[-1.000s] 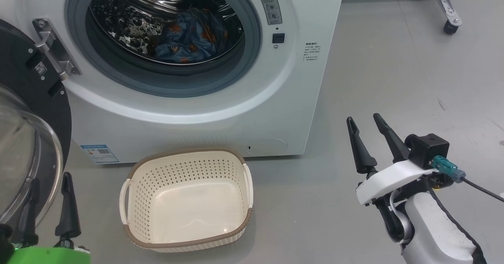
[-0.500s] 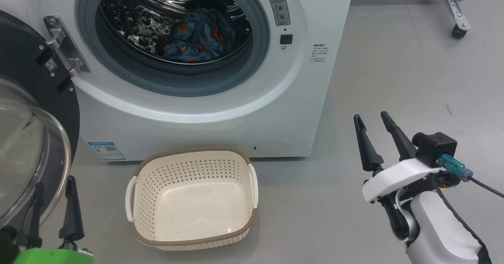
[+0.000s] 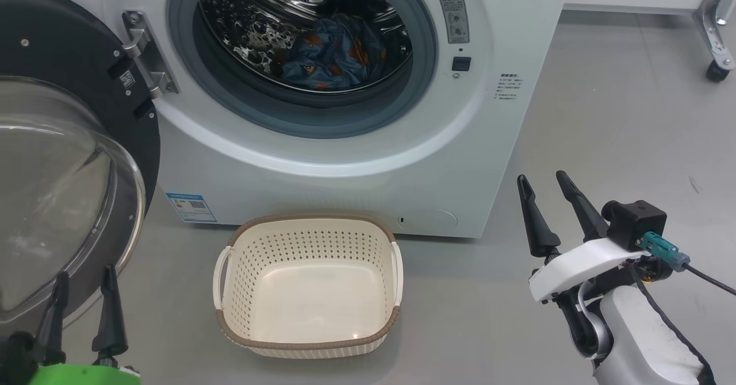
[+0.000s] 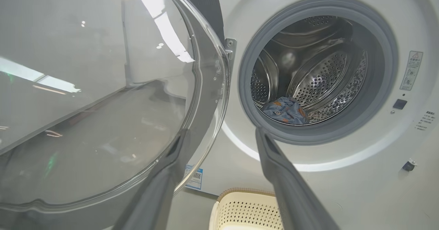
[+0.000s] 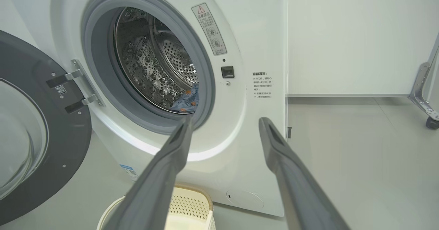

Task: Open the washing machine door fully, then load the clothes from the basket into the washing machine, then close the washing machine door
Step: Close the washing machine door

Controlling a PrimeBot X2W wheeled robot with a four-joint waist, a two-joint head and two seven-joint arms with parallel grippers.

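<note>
My left gripper [image 3: 83, 274] is nearest, fingers spread and empty, tips just beside the lower edge of the washing machine door [image 3: 57, 172]; I cannot tell if they touch. The door hangs wide open on my left. Closing it looks like the step now: I should push its black rim [image 3: 69, 34] in one steady arc until it latches. My right gripper [image 3: 541, 177], spread and empty, hovers well apart. Between them the basket [image 3: 313, 217] lies empty. Farthest, the clothes [image 3: 336, 52] rest inside the washing machine [image 3: 345, 189] drum [image 3: 259, 23].
</note>
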